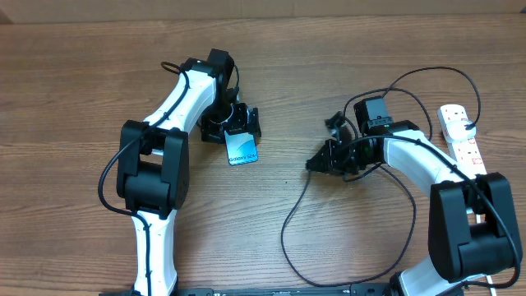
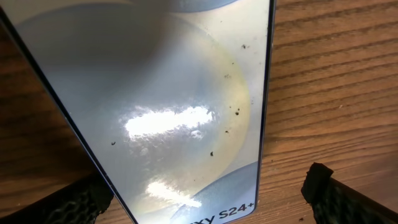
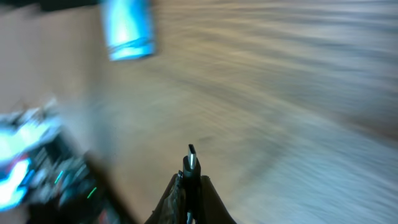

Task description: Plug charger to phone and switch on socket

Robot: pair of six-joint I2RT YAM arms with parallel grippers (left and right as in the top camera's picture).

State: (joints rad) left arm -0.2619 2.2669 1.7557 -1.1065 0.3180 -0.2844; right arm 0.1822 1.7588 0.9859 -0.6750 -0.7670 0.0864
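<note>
The right gripper (image 1: 319,162) is pinched on the charger (image 1: 284,234) just behind its plug tip (image 3: 191,158), which sticks out past the jaws, well apart from the phone (image 1: 242,148); the right wrist view is blurred. The cable loops over the table (image 1: 74,66) beneath the right arm. The left gripper (image 1: 233,127) stands wide astride the phone, one finger (image 2: 74,202) at its edge, the other (image 2: 339,196) clear of it. The phone lies screen-up. The socket (image 1: 462,136) lies at the table's right edge.
</note>
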